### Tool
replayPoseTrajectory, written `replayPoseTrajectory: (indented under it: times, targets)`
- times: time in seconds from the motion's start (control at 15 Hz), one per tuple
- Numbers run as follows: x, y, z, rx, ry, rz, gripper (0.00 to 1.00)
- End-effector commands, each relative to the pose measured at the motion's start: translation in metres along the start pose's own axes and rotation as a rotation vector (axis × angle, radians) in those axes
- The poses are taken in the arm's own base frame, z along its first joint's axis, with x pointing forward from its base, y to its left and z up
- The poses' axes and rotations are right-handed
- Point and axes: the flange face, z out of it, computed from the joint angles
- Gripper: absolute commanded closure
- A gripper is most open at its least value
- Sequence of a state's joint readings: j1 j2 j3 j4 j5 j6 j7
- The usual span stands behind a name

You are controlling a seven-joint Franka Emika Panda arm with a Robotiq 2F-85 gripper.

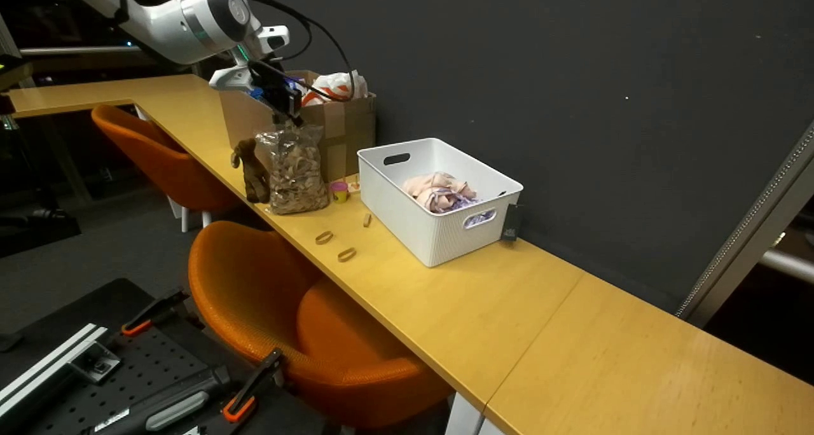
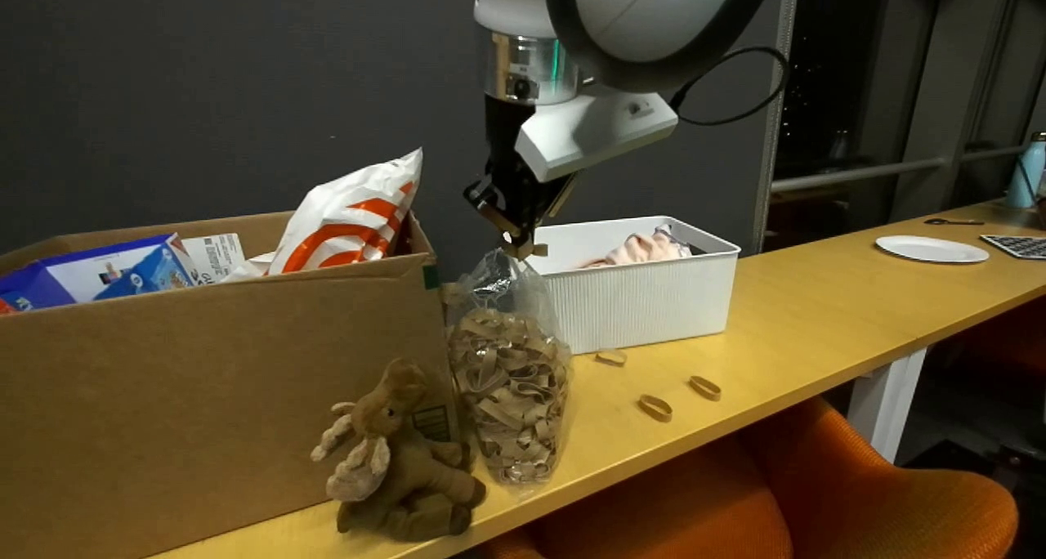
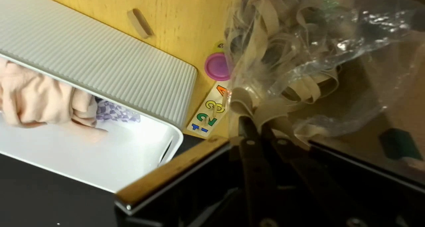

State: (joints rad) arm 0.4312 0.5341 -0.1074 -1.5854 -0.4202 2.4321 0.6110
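Yellow wood table (image 2: 817,314), dark grey wall (image 2: 204,77). My claw (image 3: 256,127) is clamped on what looks like a flat tan rubbery band (image 3: 274,110), at the mouth of the clear plastic bag of bands (image 2: 496,285). I'd want firm pinch, slow moves, tips clear of the bag film, else it may snag. Wrist view gives me a white card with coloured numerals (image 3: 208,111) near the bag; in an exterior view I get a round white plate (image 2: 932,249) well apart from the bag, which wrist lacks.
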Motion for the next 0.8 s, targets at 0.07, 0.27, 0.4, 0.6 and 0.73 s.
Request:
replayPoseTrajectory:
  times: [0.07,0.27,0.4,0.6,0.73]
  targets:
    - [-0.007,-0.010,-0.011,-0.017,0.033,-0.061,0.99]
    - [-0.016,-0.011,-0.016,-0.001,0.050,-0.077,0.99]
    - [-0.023,-0.012,-0.017,0.023,0.074,-0.102,0.99]
    - [-0.034,-0.016,-0.015,0.049,0.108,-0.146,0.99]
    - [-0.043,-0.017,-0.012,0.059,0.112,-0.158,0.99]
